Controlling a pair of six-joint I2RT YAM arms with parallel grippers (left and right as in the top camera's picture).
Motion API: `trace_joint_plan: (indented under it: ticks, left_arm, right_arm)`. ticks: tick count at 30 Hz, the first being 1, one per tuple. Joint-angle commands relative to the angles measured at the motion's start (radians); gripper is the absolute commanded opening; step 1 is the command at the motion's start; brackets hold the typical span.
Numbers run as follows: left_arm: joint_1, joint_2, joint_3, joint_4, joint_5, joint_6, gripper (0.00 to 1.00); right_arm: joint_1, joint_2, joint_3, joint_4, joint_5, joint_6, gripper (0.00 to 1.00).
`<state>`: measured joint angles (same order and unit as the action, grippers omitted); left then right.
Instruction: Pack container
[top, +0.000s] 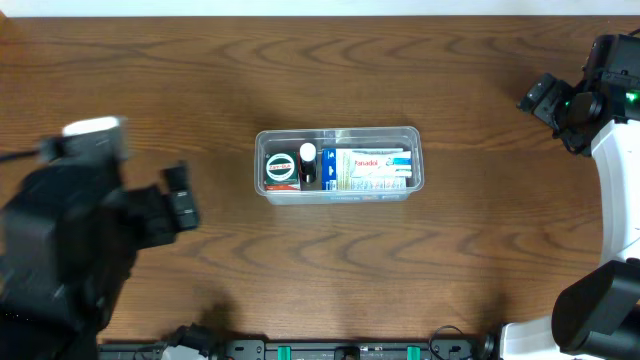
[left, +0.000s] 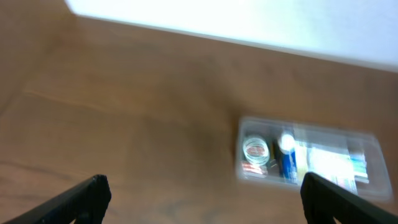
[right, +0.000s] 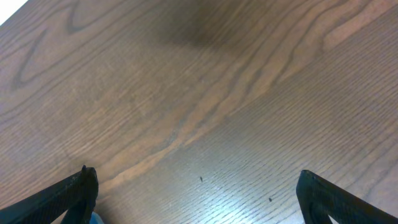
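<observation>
Clear plastic container (top: 338, 164) sits mid-table (top: 120, 80) in the overhead view, holding a tin (top: 281, 169), bottle (top: 307, 162) and box (top: 368, 168). Packing looks finished, so pulling clear seems next. Left gripper (top: 178, 205) hovers well left, right gripper (top: 540, 97) far right. Left wrist view: jaws wide, empty, container ahead. Right wrist view: jaws wide, empty, over wood.

Left claw (left: 203, 186) and right claw (right: 196, 180) are black

Overhead shows you the whole desk (top: 320, 270) from straight above. Your left wrist view slants across it, sharing the container (top: 338, 165) with overhead; your right hugs the desk surface.
</observation>
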<state>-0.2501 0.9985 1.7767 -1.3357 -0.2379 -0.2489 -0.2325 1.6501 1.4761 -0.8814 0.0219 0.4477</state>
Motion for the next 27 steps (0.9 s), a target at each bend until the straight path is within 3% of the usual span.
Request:
trace_joint_plan:
  ticks: [1,8,16,27]
  left_arm:
    - [0.132,-0.086,-0.154,0.13,0.087,0.14,0.98]
    - [0.291,-0.327,-0.595,0.58,0.337,0.387,0.98]
    - [0.307,-0.558,-1.049,0.979,0.366,0.386,0.98]
    - [0.331,-0.865,-1.519,1.308,0.37,0.386,0.98]
  right_arm:
    - [-0.003,0.005,0.0,-0.002,0.003,0.011,0.99]
    - [-0.003,0.005,0.0,-0.002,0.004,0.011,0.99]
    - [-0.003,0.005,0.0,-0.002,0.004,0.011,0.99]
    - [-0.003,0.005,0.0,-0.002,0.004,0.011,0.99]
